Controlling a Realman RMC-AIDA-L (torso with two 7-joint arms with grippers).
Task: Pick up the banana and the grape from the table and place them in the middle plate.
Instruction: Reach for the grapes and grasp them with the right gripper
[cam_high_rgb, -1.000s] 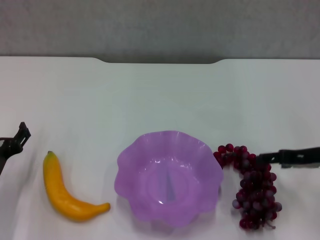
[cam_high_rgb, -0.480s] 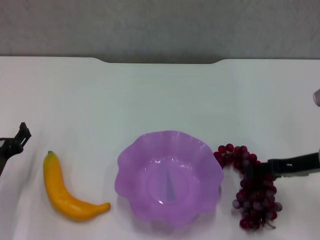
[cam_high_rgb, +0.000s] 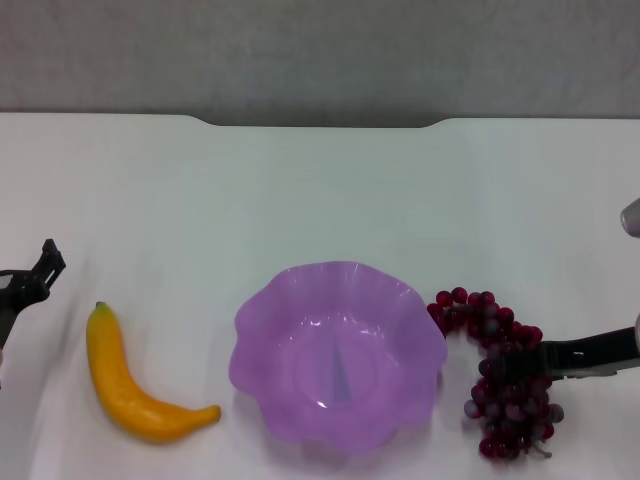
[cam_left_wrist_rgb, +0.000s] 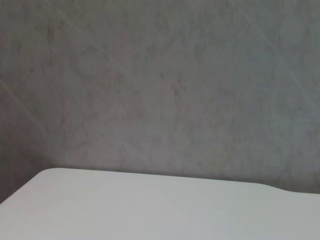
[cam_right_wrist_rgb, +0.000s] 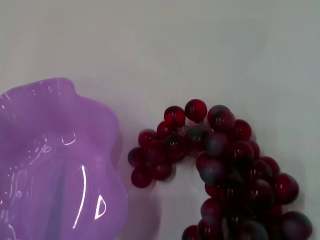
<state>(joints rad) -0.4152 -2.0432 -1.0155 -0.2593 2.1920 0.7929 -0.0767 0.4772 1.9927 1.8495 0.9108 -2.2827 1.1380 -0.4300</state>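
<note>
We see the grape (cam_high_rgb: 505, 372) lying on the desk (cam_high_rgb: 320, 190) just beside the middle plate (cam_high_rgb: 338, 350), on its right, with the bunch's long axis running roughly from the plate's rim toward the near edge of the desk and curling at its far end. Our right claw (cam_high_rgb: 545, 358) reaches in from the right edge and sits over the middle of the bunch, crossing that long axis; we cannot tell from these views whether its fingers are spread or closed on the fruit. The right wrist view looks straight down on the grapes beside the purple rim, which suggests to us a descent onto the bunch. The banana (cam_high_rgb: 135, 385) lies left of the plate, well apart from the grape, nearer our left claw (cam_high_rgb: 40, 272), which hangs idle at the left edge, its spread likewise unclear.
</note>
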